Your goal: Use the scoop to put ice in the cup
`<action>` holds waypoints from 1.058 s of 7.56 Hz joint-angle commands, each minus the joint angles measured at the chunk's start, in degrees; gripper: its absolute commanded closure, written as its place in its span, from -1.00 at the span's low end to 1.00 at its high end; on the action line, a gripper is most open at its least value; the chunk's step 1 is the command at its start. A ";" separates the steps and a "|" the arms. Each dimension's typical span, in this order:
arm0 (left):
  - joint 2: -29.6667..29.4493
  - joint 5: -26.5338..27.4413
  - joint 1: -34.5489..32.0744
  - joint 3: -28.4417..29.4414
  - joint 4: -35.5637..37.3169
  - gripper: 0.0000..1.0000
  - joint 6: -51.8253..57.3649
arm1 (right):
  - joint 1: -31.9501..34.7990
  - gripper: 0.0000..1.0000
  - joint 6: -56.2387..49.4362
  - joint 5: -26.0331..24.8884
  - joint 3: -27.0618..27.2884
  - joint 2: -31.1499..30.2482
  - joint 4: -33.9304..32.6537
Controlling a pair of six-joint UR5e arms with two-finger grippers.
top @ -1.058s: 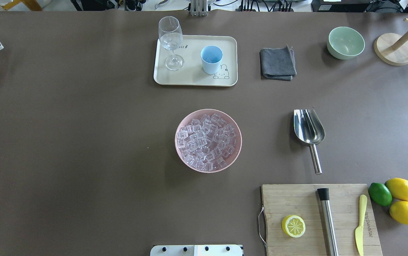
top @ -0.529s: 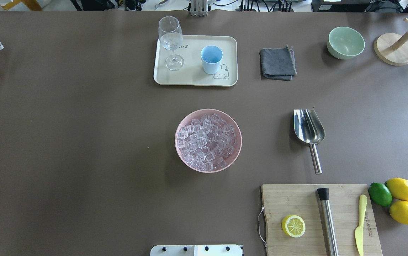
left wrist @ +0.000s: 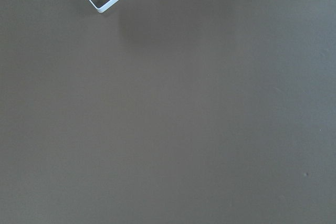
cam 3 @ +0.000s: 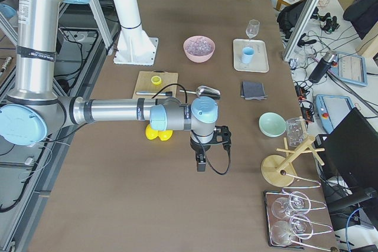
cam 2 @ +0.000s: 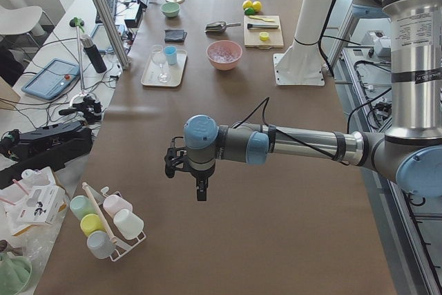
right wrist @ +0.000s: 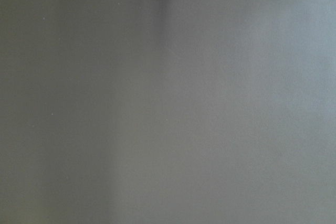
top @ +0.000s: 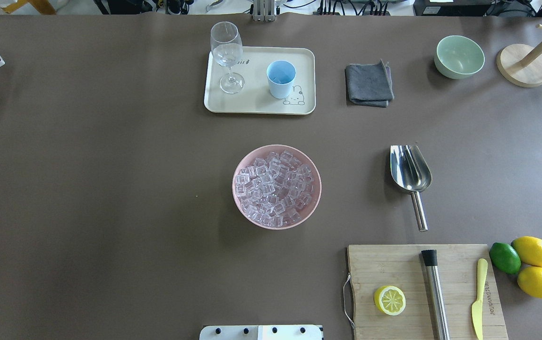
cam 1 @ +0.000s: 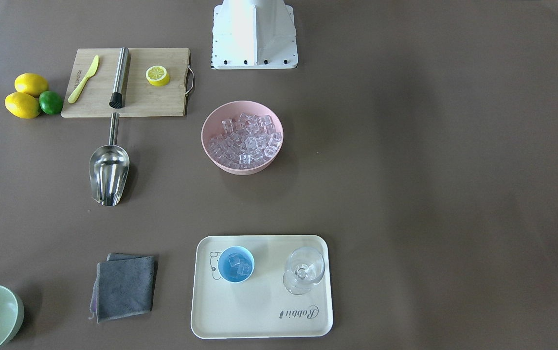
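The brown table (top: 110, 189) carries everything. Both arms hang over bare stretches at its ends. The left end effector (cam 2: 200, 191) and the right end effector (cam 3: 201, 163) appear only in the side views, so I cannot tell whether either is open or closed.

The clock directions below are read from the overhead view, centred on the pink bowl (cam 1: 242, 170).
- **Cutting board:** the cutting board (top: 384, 264) lies at 4 o'clock.
- **Tray:** the cream tray (top: 256, 101) lies at 12.
- **Ice:** the bowl is heaped with ice (top: 273, 189).
- **Cloth:** a folded grey cloth (top: 369, 85) sits at 1 o'clock, just beside the tray.
- **Scoop:** the scoop (top: 410, 170) lies flat at 3 o'clock, well apart from the bowl. Its handle points to 6 o'clock, toward the board.
- **Steel cylinder:** a steel cylinder (top: 436, 293) lies on the board with its black tip near the scoop's handle end.
- **Stemmed glass:** a stemmed glass (top: 227, 56) stands on the tray at the cup's 9 o'clock.
- **Cup:** the cup (top: 280, 80) stands upright on the tray, with a few cubes inside.
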 commanded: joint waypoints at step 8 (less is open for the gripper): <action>0.62 -0.52 0.38 0.88 -0.39 -0.96 -0.99 | 0.00 -0.99 0.09 0.82 -0.67 0.00 -0.11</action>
